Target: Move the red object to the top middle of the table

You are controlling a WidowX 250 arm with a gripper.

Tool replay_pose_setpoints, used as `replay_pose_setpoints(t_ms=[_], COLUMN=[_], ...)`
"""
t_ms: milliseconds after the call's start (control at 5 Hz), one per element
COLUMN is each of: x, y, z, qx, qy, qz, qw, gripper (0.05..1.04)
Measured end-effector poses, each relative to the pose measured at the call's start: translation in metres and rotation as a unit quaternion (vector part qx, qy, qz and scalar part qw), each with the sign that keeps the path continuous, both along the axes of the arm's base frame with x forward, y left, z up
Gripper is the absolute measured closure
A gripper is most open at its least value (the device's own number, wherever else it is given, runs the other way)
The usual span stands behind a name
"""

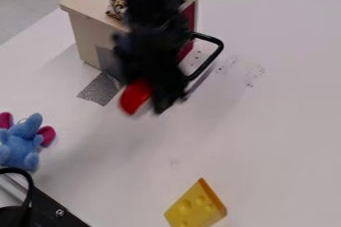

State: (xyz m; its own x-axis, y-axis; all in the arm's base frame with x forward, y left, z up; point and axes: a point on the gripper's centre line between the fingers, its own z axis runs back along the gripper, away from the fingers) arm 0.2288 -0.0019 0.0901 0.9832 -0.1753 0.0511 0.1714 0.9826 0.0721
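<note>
Across nearly everything, see the white table (246,131). Over its upper left part, note the black arm (150,27), coming in from the top edge. Partly behind the arm, find the pale box (90,34) with a red front; beside that front, count in the black bent handle (215,47). At the lower left corner, add the black device (50,206), and just above that, the blue plush toy (23,141) with pink ears. Near the bottom edge, right of centre, find the yellow cheese wedge (196,206). By the foot of the box, notice the grey tape patch (101,89); on top of the box, a small patterned figure (117,3).

Smaller again, find the red object (135,96) left of centre, in front of the box and close to the tape. Looks light and fairly stiff, probably smooth plastic, so could slip or turn under a grip on one end. Doesn't look fragile. Best to take hold across the narrow body, near the middle, with moderate pressure. To reach the top middle, needs carrying up and to the right, well clear of the handle.

As for the gripper (152,100), seems closed in around the red object, narrow rather than wide. Touches nothing else for certain; can't tell how deep the hold goes.
</note>
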Motion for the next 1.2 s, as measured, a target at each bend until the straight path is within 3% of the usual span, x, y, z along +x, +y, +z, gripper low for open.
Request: replay_pose_setpoints(t_ms=[200, 400, 800, 1000, 1200], x=[0.046, 0.097, 0.155, 0.178, 0.211], y=[-0.019, -0.026, -0.031, -0.038, -0.053], z=[0.008, -0.005, -0.053, -0.078, -0.090], qx=[-0.015, -0.020, -0.014, -0.026, -0.052], qy=[-0.003, -0.006, 0.007, 0.011, -0.003], qz=[0.021, 0.036, 0.043, 0.036, 0.013], qw=[0.9997, 0.9991, 0.9990, 0.9990, 0.9985], gripper=[0.499, 0.499, 0.499, 0.499, 0.499])
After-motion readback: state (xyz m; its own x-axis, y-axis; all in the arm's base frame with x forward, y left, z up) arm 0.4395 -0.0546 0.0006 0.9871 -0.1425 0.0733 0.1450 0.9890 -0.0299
